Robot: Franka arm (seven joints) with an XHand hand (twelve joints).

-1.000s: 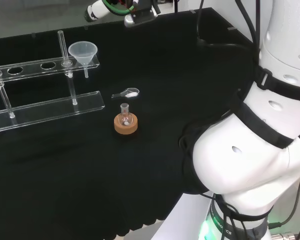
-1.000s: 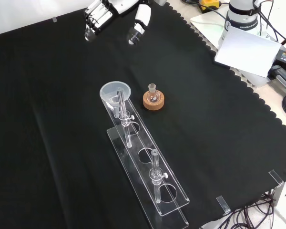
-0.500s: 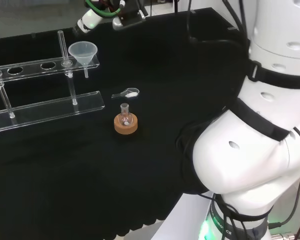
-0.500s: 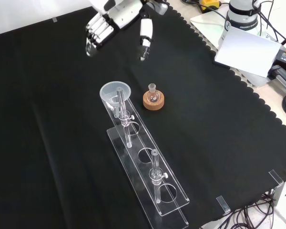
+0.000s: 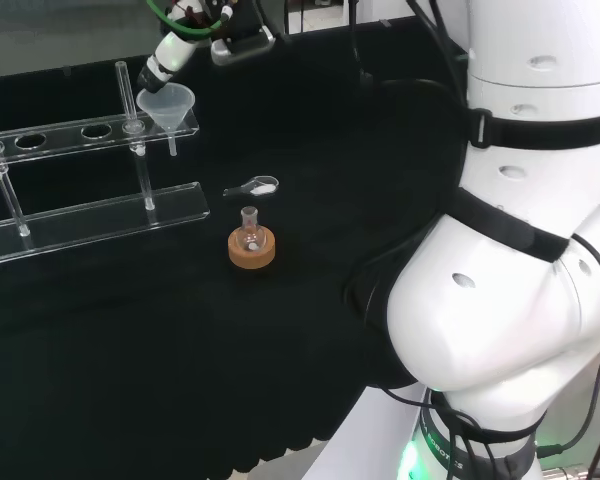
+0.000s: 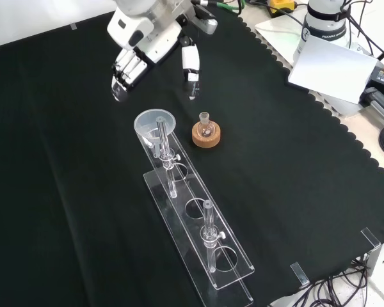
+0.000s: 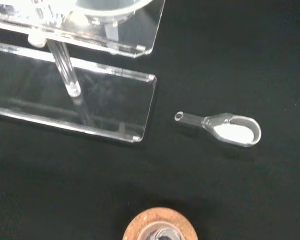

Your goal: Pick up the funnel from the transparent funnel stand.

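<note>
The black cloth (image 6: 294, 160) covers the bench, and the arm (image 5: 520, 250) rises as big white links at about 3 o'clock in the head view. The clear stand (image 6: 198, 236) is the largest piece of ware: in the front view it runs as a long two-level rack from the middle of the cloth down toward 5 o'clock, with round holes along its upper shelf and thin upright posts; in the head view it lies at 9 to 10 o'clock, and the wrist view looks down on one of its ends. The hand (image 6: 137, 48) hangs at 11 o'clock in the front view, above the cloth and just beyond the stand's far end, its fingers (image 6: 123, 73) pointing down in a group and its thumb (image 6: 191, 67) held well apart from them, so it is spread and holds nothing. In the head view one finger (image 5: 166, 58) reaches down close over the funnel's rim; whether it touches cannot be told. The funnel (image 6: 155, 123) sits upright in the end hole of the stand's upper shelf, nearest the hand, its wide mouth up and its stem hanging down through the shelf. A cork ring (image 6: 206, 134) lies on the cloth just beside that end of the stand, at its 3 o'clock in the front view, with a small flask (image 6: 205, 121) standing in it. A small clear scoop (image 7: 225, 127) holding a little white powder lies flat on the cloth to the right of the stand's end in the wrist view.
</note>
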